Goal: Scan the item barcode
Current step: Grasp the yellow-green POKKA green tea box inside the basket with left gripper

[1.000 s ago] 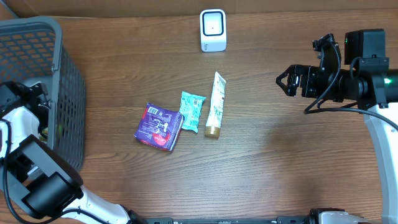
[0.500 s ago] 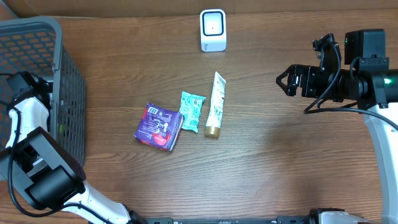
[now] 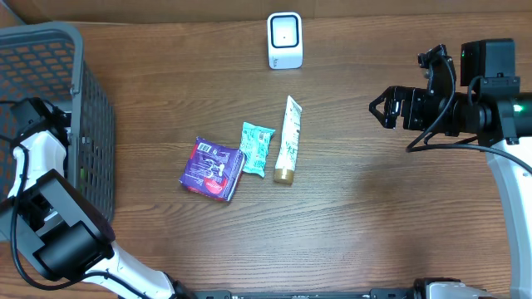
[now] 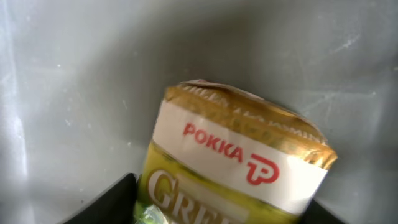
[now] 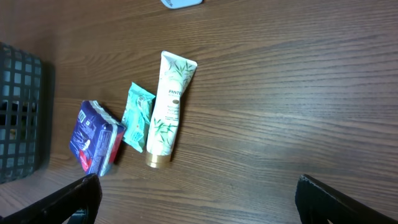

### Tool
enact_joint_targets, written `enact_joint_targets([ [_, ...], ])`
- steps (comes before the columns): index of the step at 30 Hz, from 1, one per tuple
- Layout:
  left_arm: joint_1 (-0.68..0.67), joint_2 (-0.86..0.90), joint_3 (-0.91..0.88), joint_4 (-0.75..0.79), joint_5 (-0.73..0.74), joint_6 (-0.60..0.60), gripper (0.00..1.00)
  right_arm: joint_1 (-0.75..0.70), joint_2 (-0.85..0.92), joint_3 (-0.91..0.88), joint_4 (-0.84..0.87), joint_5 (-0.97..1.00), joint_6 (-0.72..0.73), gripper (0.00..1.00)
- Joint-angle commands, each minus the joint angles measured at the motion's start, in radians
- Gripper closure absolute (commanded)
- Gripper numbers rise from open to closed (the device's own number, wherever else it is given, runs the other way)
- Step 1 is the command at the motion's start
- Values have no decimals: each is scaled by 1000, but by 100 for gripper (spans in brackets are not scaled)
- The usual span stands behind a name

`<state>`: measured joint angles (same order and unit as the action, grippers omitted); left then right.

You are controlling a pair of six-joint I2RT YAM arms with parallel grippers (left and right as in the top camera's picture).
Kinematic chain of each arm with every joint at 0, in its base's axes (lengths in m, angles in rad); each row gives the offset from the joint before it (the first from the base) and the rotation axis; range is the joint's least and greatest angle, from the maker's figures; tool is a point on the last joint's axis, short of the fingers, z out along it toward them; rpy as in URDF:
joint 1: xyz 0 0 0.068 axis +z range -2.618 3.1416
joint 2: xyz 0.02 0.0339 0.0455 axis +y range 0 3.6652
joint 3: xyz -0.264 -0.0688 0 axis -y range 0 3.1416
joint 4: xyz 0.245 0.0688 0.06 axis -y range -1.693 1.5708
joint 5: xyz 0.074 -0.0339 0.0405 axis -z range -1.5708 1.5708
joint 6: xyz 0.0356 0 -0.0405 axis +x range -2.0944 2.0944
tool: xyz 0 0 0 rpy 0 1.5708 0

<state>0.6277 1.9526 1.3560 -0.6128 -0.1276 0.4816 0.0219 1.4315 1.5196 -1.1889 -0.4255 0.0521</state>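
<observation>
Left gripper (image 4: 217, 208) is down in the grey basket (image 3: 50, 37) at the table's (image 3: 374, 216) left edge, a dark finger on either side of the gold-topped Pokka green tea pack (image 4: 239, 168); whether the jaws are actually pinching it, I can't tell. Right gripper (image 3: 378, 108) hangs with its jaws spread wide over the right side, and the white scanner (image 3: 284, 40) sits at the far edge.
</observation>
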Motion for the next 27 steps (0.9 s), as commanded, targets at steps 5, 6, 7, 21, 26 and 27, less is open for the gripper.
enact_joint_targets([
  [5, -13, 16, -32, -4, 12, -191, 71, 7, -3, 25, 9, 6, 0, 0],
  [6, -13, 16, -32, -5, 27, -211, 72, 7, -3, 25, 9, 6, 0, 0],
  [7, -13, 16, -32, -6, 39, -226, 72, 7, -3, 25, 9, 5, 0, 0],
  [21, -13, 15, 175, -122, 97, -422, 93, 7, -3, 25, 9, 6, 0, 0],
  [26, -13, 15, 388, -278, 135, -464, 96, 7, -3, 25, 9, 6, 0, 0],
  [27, -13, 15, 431, -312, 154, -464, 96, 7, -3, 25, 9, 6, 0, 0],
])
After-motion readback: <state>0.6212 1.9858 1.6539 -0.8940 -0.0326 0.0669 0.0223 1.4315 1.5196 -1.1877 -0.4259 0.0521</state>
